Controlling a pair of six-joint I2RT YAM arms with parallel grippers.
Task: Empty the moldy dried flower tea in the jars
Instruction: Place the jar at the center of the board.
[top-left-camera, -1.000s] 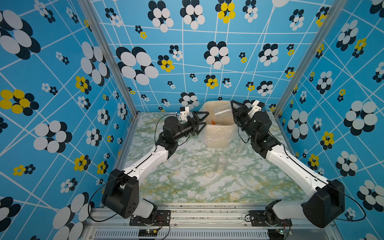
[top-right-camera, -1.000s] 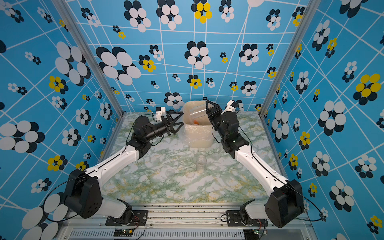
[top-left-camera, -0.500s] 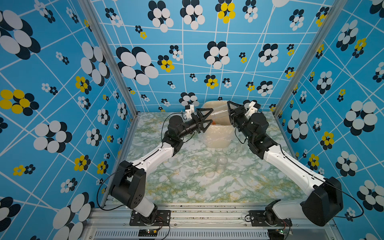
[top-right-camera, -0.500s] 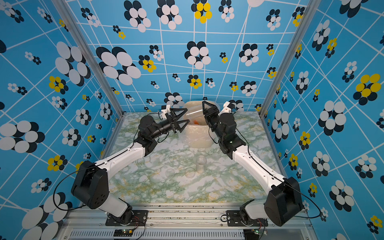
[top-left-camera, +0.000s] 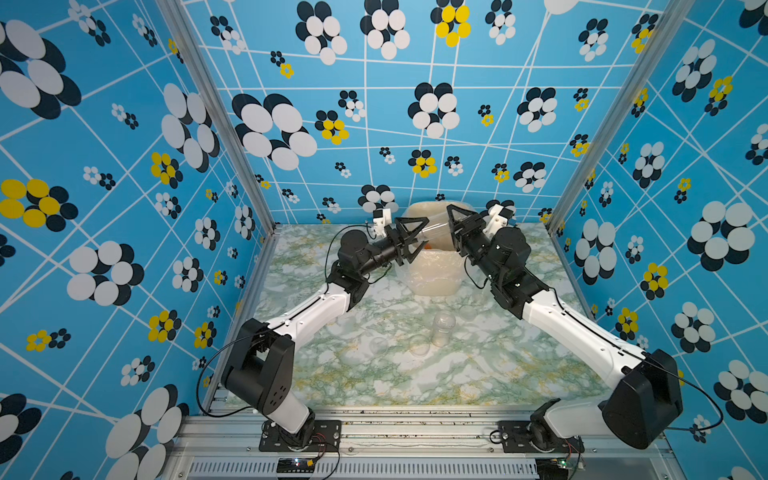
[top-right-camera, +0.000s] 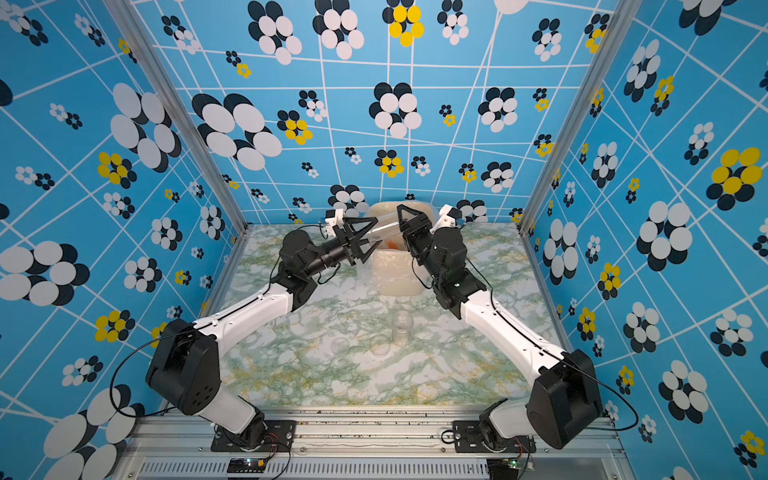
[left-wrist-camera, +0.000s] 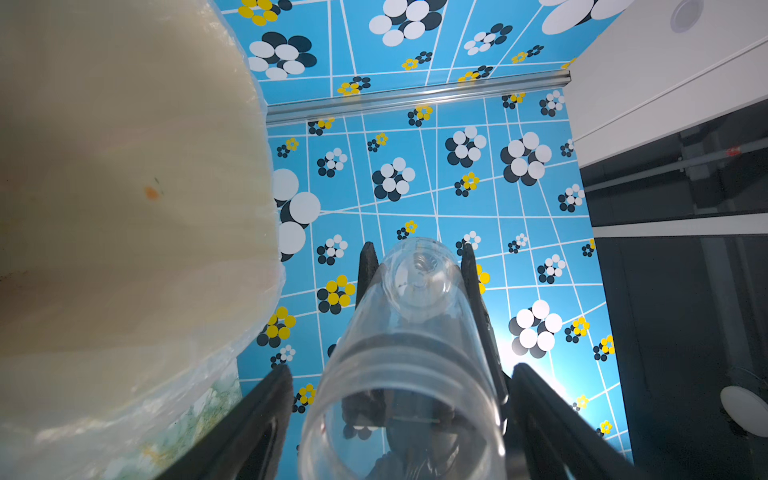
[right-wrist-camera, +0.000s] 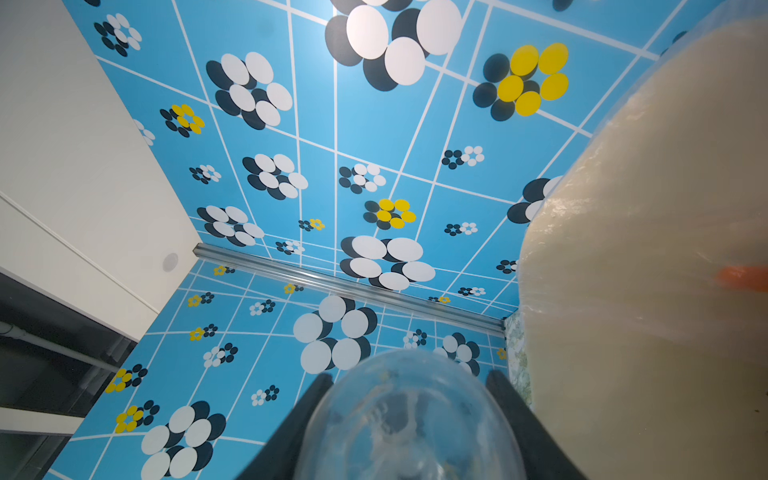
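Observation:
Over the beige bin (top-left-camera: 434, 274) (top-right-camera: 395, 278), a clear jar (top-left-camera: 436, 231) (top-right-camera: 386, 227) lies nearly level and lidless. My right gripper (top-left-camera: 451, 226) (right-wrist-camera: 410, 376) is shut on its rounded base end. My left gripper (top-left-camera: 422, 235) (left-wrist-camera: 401, 370) stands open around the jar's mouth (left-wrist-camera: 401, 415), with a thin gap at each finger. This jar looks empty apart from faint residue. Orange-red bits of tea (top-left-camera: 428, 246) (top-right-camera: 390, 243) lie inside the bin. A second clear jar (top-left-camera: 442, 330) (top-right-camera: 402, 328) stands upright and open on the marble table.
Clear round lids lie on the table near the standing jar: one (top-left-camera: 379, 345), another (top-left-camera: 419, 345), a third (top-left-camera: 467, 309). The bin's plastic-lined wall (left-wrist-camera: 124, 208) (right-wrist-camera: 644, 249) is close beside both grippers. Patterned blue walls close in the table on three sides.
My left arm has swung right toward the bin and brought its jaws around the jar's mouth, where they have narrowed a little. The right gripper has shifted slightly left, still holding the jar.

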